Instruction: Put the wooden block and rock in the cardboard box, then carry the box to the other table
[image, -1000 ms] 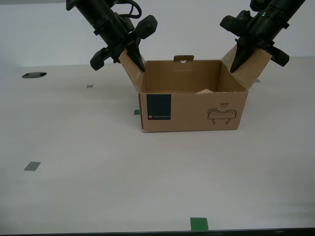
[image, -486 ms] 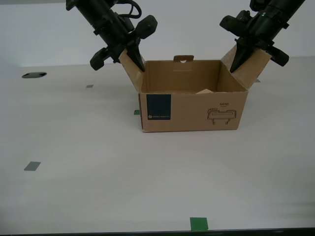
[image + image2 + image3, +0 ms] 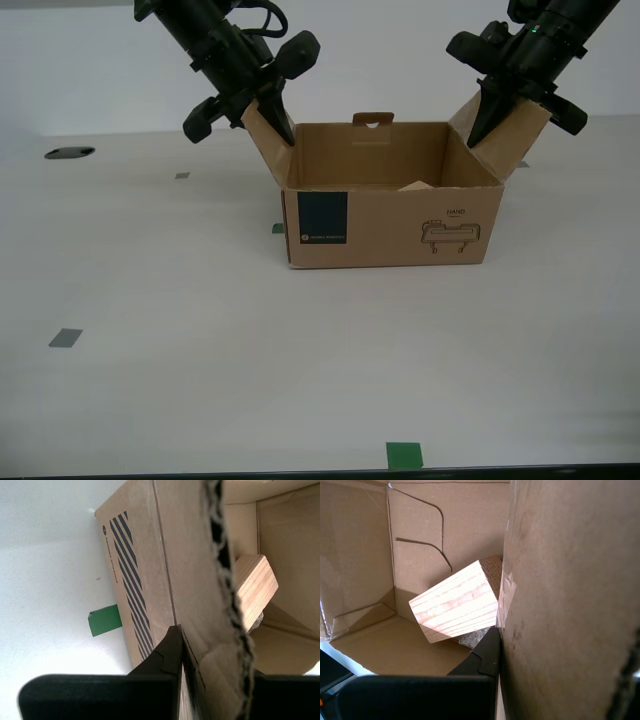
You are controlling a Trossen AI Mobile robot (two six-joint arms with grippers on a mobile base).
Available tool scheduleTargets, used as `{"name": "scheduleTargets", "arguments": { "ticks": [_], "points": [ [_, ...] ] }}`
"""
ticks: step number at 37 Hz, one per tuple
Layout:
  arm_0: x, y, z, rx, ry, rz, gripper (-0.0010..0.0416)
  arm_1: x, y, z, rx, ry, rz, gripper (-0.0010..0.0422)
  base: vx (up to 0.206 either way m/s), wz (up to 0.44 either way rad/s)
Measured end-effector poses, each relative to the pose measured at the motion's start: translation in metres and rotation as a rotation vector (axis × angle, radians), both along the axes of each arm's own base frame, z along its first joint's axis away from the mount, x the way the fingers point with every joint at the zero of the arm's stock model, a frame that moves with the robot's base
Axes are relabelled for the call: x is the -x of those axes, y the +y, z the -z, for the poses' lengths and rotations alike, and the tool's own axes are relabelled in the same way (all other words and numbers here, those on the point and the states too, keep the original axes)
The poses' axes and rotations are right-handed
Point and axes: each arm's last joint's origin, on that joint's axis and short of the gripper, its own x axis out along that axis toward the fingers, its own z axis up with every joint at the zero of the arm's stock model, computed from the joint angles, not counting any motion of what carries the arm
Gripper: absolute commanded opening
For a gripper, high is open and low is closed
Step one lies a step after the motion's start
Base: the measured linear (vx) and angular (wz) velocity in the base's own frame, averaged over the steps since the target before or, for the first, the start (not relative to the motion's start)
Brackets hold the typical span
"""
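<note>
First wrist view: grainy wooden block (image 3: 456,602) in corrugated cardboard box (image 3: 410,545)

Plain white wall (image 3: 400,60), even light.

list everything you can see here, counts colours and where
cardboard box: one, brown with a dark blue label, mid table, flaps open
wooden block: one, light tan, tilted inside the box
rock: one, grey-brown, inside the box, under the block
tape marks: at least four, green to grey-green, scattered on the table
table: one, white, under everything
dark oval: one, exterior view's far left
my first gripper: black, clamped on one flap
my second gripper: black, clamped on the opposite flap
</note>
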Motion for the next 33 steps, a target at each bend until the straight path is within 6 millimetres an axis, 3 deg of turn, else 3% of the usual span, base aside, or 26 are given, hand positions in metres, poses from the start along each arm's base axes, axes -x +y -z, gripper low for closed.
{"name": "scheduleTargets", "arguments": {
  "ticks": [20,33],
  "points": [
    [0.001,0.000,-0.001,0.000,0.008,0.004,-0.0001,0.000,0.000,0.000,0.000,0.003,-0.002,-0.0001,0.000,0.000],
    [0.005,-0.001,-0.013,0.008,-0.010,0.008,-0.0001,-0.005,-0.004,-0.017,0.021,-0.034,0.000,-0.0001,0.000,0.000]
  ]
}}
